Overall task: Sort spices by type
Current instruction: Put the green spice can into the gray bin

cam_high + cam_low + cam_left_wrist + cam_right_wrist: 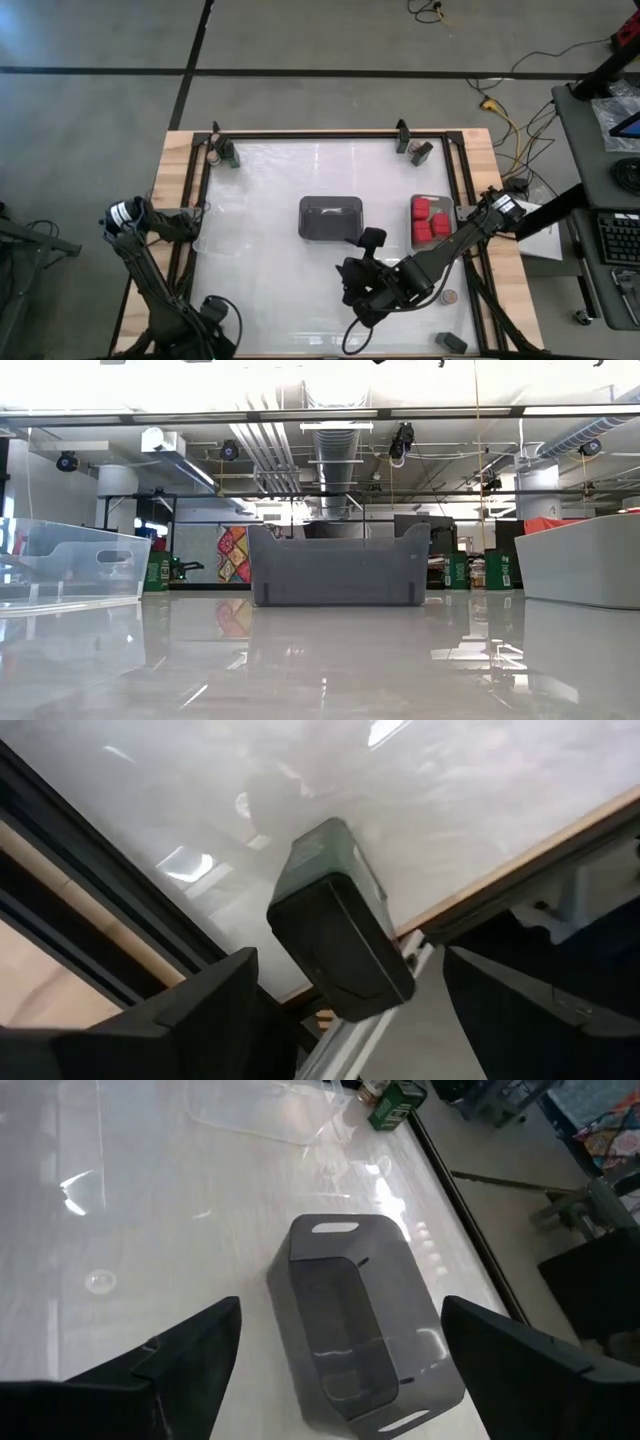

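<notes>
**Operator:** Where were the spices, and how were the grippers set?

**Technician:** Three red blocks lay grouped in the tray at the table's right edge. One dark grey-black block stood at the near left corner, just ahead of the left gripper, whose fingers were spread and held nothing. The right gripper hung in front of the empty grey bin at mid-table, likewise released.

**Operator:** How would the dark block likely handle?

**Technician:** It appeared rigid, smooth-sided and probably light. Its glossy faces could slip, and being tall on a slick tabletop it might topple if nudged. Recommended hold: the two flat opposite sides, at mid-height, fingers square to the faces.
</notes>
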{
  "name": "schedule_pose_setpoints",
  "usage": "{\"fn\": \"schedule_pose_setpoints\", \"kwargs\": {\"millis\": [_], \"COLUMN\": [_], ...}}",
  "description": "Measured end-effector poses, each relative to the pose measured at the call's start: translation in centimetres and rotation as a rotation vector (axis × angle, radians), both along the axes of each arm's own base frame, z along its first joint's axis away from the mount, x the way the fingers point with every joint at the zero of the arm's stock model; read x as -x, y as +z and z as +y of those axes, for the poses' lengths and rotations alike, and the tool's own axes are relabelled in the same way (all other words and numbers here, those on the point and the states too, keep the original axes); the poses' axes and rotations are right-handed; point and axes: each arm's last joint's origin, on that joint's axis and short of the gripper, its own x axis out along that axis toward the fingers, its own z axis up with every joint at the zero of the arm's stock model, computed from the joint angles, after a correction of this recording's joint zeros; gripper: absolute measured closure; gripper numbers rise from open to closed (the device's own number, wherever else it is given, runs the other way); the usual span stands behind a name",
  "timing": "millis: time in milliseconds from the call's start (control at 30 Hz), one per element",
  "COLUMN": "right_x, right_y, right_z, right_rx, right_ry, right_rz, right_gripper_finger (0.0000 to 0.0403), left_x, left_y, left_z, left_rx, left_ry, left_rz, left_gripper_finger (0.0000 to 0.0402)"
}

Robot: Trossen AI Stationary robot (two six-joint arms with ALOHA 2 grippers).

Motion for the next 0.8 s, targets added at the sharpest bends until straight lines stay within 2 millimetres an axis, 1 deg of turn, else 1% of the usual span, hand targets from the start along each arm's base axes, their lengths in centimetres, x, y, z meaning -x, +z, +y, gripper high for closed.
{"fn": "schedule_pose_setpoints", "kwargs": {"millis": [167, 267, 467, 633, 800], "right_x": [0.0, 0.0, 0.0, -0.1, -0.1], "right_y": [0.0, 0.0, 0.1, 0.3, 0.6], "right_z": [0.0, 0.0, 0.0, 0.1, 0.1], "right_rx": [0.0, -0.001, -0.014, -0.034, -0.04], "right_ry": [0.0, 0.0, 0.003, 0.01, 0.009], "right_rz": [0.0, 0.0, -0.001, 0.001, -0.01], "right_gripper_finger": [0.0063, 0.0067, 0.0077, 0.0085, 0.009], "left_x": [-0.2, -0.2, -0.1, 0.1, 0.2], "left_y": [-1.0, -1.2, -1.7, -2.8, -3.1], "left_z": [-0.4, -0.4, -0.2, 0.1, 0.2], "left_rx": [-0.02, -0.027, -0.043, -0.049, -0.048], "left_ry": [-0.007, -0.008, -0.012, -0.019, -0.054], "left_rz": [0.02, 0.022, 0.03, 0.034, 0.032], "left_gripper_finger": [0.01, 0.0114, 0.0167, 0.0214, 0.0246]}}
